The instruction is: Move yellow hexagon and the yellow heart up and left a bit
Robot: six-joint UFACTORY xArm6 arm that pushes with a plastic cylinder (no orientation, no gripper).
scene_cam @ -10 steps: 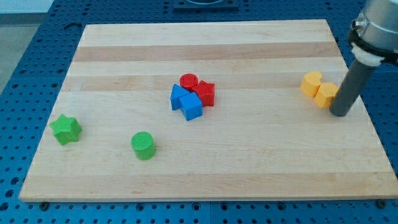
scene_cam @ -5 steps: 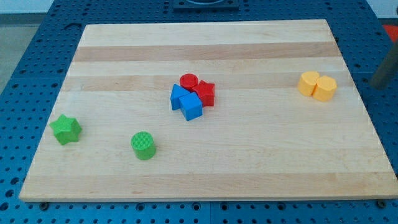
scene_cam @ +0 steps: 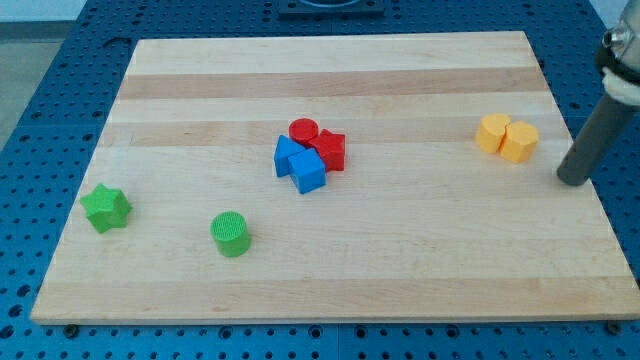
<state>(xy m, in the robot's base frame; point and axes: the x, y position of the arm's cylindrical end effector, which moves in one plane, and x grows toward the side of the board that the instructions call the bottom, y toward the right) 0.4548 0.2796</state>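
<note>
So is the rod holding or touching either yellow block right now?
Nothing is held. My tip stands apart, to the right of and slightly below the yellow hexagon, which touches the yellow heart.

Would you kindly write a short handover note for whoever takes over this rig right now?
My tip sits near the board's right edge, right of and slightly below the yellow pair, touching neither.
The yellow hexagon and yellow heart stand pressed together at the board's right side.
Done: the pair has shifted slightly up and left in the last second.
Left: if more shift is wanted, another nudge from lower right.
</note>
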